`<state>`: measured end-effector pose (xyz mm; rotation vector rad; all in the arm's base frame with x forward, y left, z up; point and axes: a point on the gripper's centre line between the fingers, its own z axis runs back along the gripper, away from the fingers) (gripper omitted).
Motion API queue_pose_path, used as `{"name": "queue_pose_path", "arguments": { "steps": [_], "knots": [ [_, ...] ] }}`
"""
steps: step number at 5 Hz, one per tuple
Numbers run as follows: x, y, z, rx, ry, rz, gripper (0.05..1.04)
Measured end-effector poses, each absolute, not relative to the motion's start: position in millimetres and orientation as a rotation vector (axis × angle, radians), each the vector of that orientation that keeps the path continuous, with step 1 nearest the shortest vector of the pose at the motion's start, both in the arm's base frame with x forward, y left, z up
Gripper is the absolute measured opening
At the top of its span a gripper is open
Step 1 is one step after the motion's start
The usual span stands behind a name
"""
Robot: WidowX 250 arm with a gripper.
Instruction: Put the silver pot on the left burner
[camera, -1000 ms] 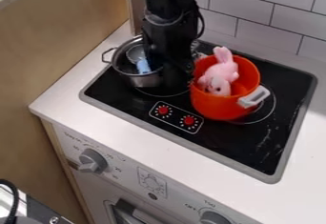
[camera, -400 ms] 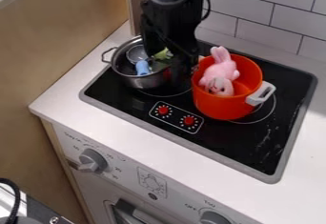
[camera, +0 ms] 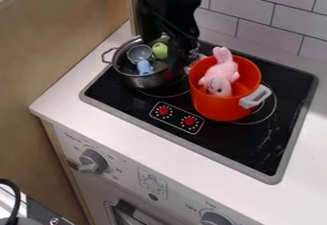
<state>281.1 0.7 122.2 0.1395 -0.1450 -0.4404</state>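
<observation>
The black gripper (camera: 176,59) hangs down from the top edge over the right side of the silver pot, just beside the orange pot; whether it is open or closed, or has hold of anything, I cannot tell. At the far left stands a wooden panel (camera: 60,71), with a black cable (camera: 14,200) at the lower left corner. A large grey knob (camera: 93,162) sits on the white front below the counter (camera: 76,99). The silver pot (camera: 144,80) stands upright at the left of the black cooktop (camera: 230,140), off-centre toward the rear left of the left burner ring (camera: 163,96), its side handle over the counter. Inside are a small round cup (camera: 139,53), a blue piece (camera: 144,67) and a green piece (camera: 159,50). Next come two red knobs (camera: 177,116), then the orange pot (camera: 220,106) on the right burner, holding a pink plush rabbit (camera: 220,73). White tiles (camera: 271,30) line the wall behind.
</observation>
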Motion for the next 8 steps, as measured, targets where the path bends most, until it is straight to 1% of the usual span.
{"name": "queue_pose_path", "arguments": {
  "steps": [1, 3, 5, 7, 8],
  "knots": [
    [277.8, -0.8, 129.9, 0.143, -0.133, -0.421, 0.999],
    [273.3, -20.5, 129.9, 0.154, -0.121, -0.369, 0.999],
    [267.4, -28.3, 130.7, 0.160, -0.093, -0.339, 0.999],
    [264.8, -48.1, 128.8, 0.154, -0.116, -0.308, 0.999],
    [265.2, -51.2, 126.6, 0.156, -0.131, -0.300, 0.999]
  ]
}}
